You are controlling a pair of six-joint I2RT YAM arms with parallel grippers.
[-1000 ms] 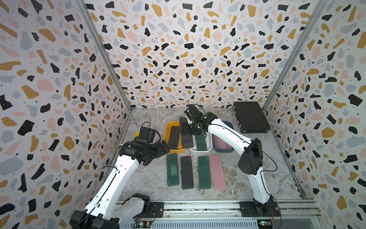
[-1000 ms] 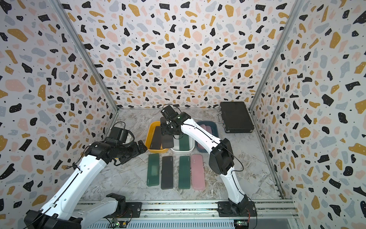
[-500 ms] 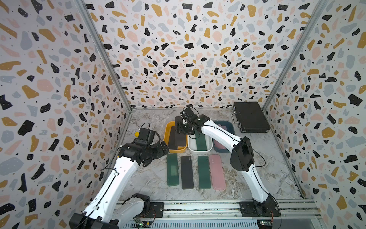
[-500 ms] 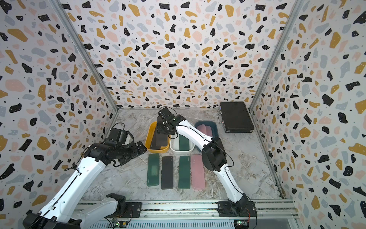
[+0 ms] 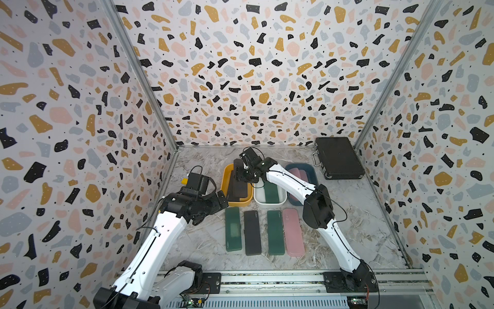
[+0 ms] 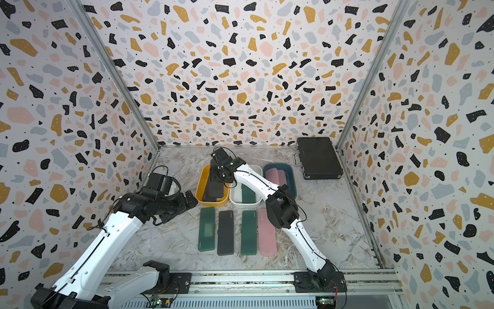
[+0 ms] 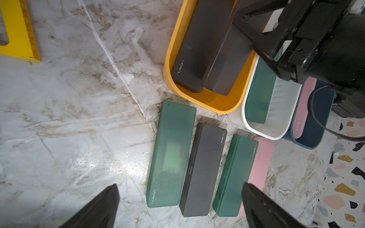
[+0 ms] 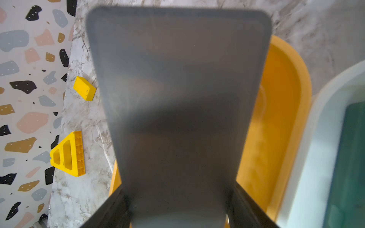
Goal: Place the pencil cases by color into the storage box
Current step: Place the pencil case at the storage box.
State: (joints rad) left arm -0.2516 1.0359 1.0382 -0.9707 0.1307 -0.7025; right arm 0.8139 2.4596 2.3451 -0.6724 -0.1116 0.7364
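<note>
Item 1. Black briefcase (image 5: 339,157) (image 6: 318,157): hard-shelled, closed, lying flat in a far corner of the desk (image 5: 361,214), its handle on the long side turned away from the nearest wall.

Item 2. Yellow triangular block (image 8: 68,156): two cut-out openings and a ribbed edge, lying across the desk from the briefcase, close to the opposite wall.

Item 3. Small yellow block (image 8: 84,88): near the triangular one but apart from it, also far from the briefcase.

Item 4. Terrazzo-patterned walls (image 5: 254,67): three, meeting behind the briefcase.

Item 5. Metal rail (image 5: 267,281): runs along the desk edge farthest from the briefcase.

Terrazzo-patterned walls (image 5: 240,67) around a grey marbled tabletop (image 5: 361,214).
</note>
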